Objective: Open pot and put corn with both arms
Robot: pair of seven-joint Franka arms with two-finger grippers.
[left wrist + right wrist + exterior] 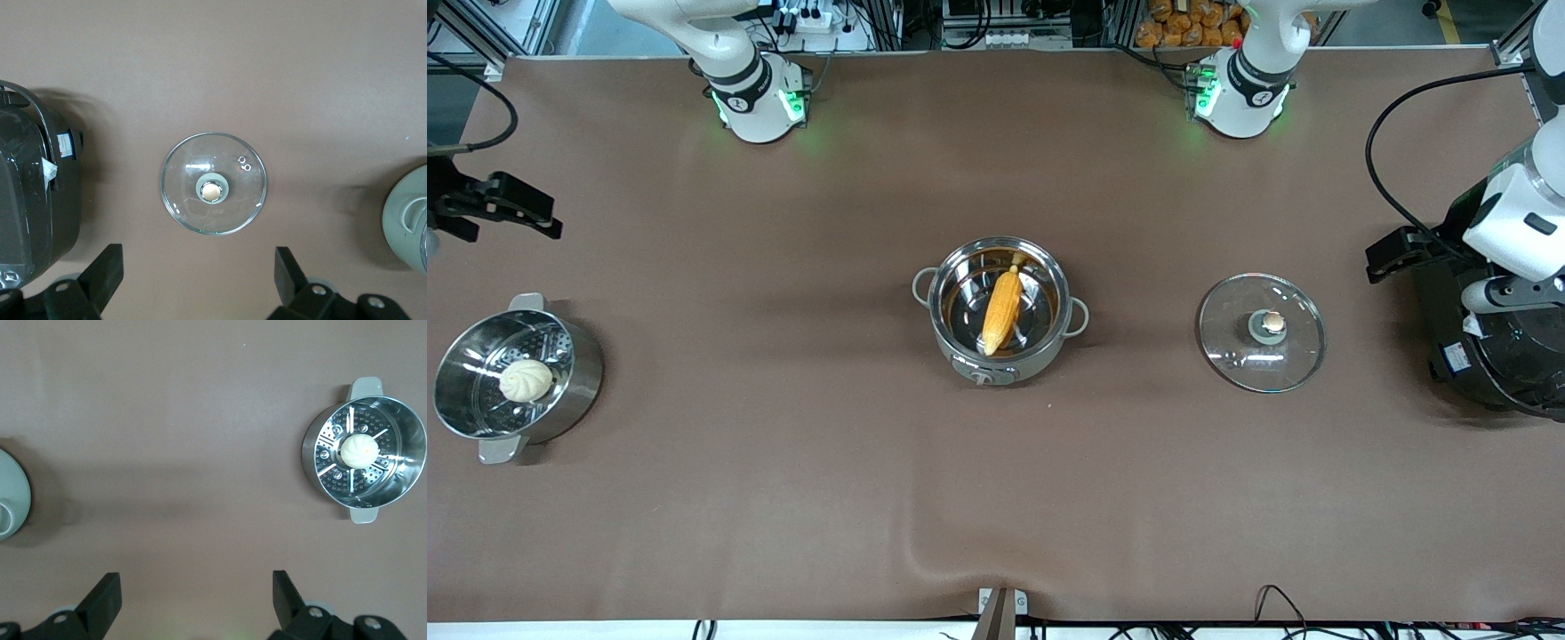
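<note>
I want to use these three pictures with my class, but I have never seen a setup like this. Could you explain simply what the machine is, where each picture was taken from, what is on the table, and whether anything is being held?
Two white robot arms stand at a brown table. The big picture looks down from a high camera facing them. The other two come from cameras on each arm's wrist.

In the middle sits the round grey-silver electric pot, open, with the yellow-orange corn cob lying inside. Its round glass lid lies flat on the table toward the left arm's end, beside a large black cooker. At the right arm's end is a steel steamer pot holding a white bun.

The left gripper and right gripper are both open and hold nothing.
</note>
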